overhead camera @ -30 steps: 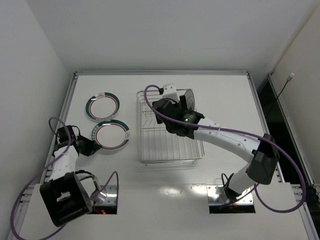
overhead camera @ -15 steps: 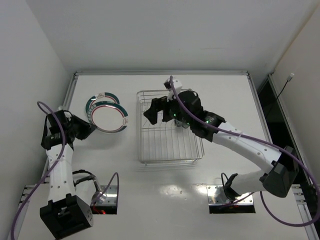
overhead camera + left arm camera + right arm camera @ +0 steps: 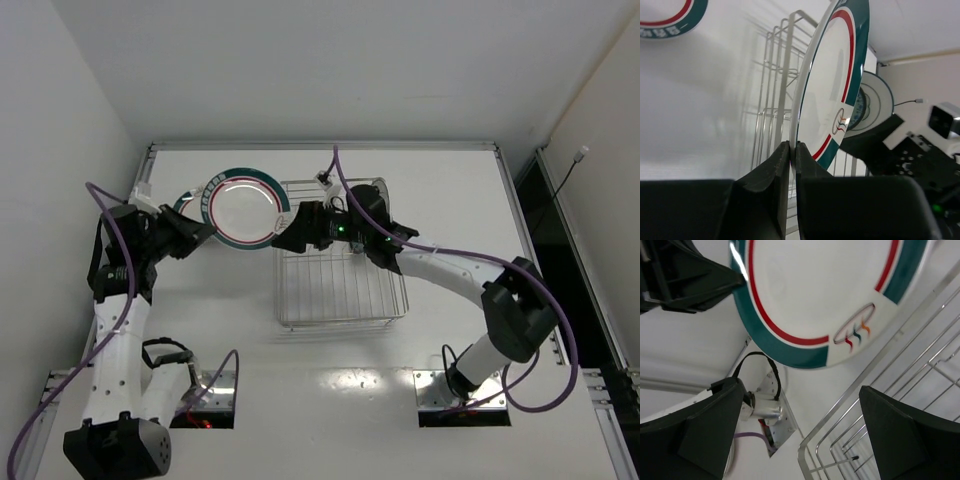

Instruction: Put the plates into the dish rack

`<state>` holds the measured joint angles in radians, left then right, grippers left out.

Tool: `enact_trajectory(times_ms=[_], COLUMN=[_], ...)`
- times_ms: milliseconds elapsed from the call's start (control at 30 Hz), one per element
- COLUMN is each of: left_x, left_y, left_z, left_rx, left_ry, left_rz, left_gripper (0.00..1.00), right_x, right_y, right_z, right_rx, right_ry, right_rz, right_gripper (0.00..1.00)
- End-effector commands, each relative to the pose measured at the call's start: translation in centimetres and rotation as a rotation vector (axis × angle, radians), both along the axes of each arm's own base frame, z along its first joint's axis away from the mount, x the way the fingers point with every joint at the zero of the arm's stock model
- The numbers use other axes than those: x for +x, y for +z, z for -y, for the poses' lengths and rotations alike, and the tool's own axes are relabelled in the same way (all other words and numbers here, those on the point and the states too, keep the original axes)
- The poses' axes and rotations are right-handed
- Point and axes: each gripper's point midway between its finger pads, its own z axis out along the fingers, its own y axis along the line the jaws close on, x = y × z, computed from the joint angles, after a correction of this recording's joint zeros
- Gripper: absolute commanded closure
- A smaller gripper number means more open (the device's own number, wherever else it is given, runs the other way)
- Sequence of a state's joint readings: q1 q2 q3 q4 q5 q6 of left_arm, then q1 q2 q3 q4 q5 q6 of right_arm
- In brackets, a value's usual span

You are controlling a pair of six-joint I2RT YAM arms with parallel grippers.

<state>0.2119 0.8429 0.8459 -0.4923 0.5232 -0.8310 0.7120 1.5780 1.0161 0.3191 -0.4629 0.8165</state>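
Between white walls (image 3: 300, 70), a white table (image 3: 450, 180) bears the dish rack (image 3: 340, 285)

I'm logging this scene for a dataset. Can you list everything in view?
Teal-and-red-rimmed plate: one, white centre, held in the air left of the rack.
Teal-rimmed plate: one, flat on the table, partly hidden by the held plate.
Teal-patterned plate: one, upright behind the held one, apparently in the rack.
Dish rack: one, silver wire, mid-table.
Table: one, white.
Cables: purple, along both arms.
Left gripper: black, jaws shut on the held plate's rim.
Right gripper: black, jaws open, beside that plate.
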Motion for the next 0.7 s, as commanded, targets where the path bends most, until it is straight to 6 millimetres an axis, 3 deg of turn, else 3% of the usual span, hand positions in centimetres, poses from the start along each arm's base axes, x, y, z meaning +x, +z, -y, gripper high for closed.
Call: enact_trajectory(times_ms=[0, 167, 467, 533, 567, 633, 667], left_x=[0.2, 0.2, -0.6, -0.7, -0.8, -1.1, -1.0], left_y=[5.5, 6.1, 5.5, 5.9, 5.7, 5.6, 5.6], left_z=[1.4, 2.1, 4.8, 5.0, 5.2, 5.6, 6.0], left_rx=[0.010, 0.007, -0.124, -0.140, -0.143, -0.173, -0.185], left_ry=[-0.071, -0.107, -0.209, -0.218, -0.231, -0.253, -0.272], left_rz=[0.188, 0.218, 0.247, 0.254, 0.256, 0.252, 0.260], left_gripper=[1.00, 1.00, 1.00, 1.00, 1.00, 1.00, 1.00], right_x=[0.4, 1.4, 1.0, 1.3, 1.1, 1.2, 1.1], right_y=[2.4, 1.3, 1.9, 2.0, 1.9, 3.4, 3.2], right_z=[0.2, 1.3, 1.9, 2.5, 2.6, 3.4, 3.5], right_rx=[0.108, 0.113, 0.383, 0.443, 0.460, 0.529, 0.547], right_ry=[0.022, -0.016, 0.034, 0.033, 0.036, 0.042, 0.045], right_rz=[0.030, -0.010, -0.127, -0.150, -0.164, -0.125, -0.158], right_gripper=[0.01, 0.01, 0.04, 0.20, 0.20, 0.40, 0.47])
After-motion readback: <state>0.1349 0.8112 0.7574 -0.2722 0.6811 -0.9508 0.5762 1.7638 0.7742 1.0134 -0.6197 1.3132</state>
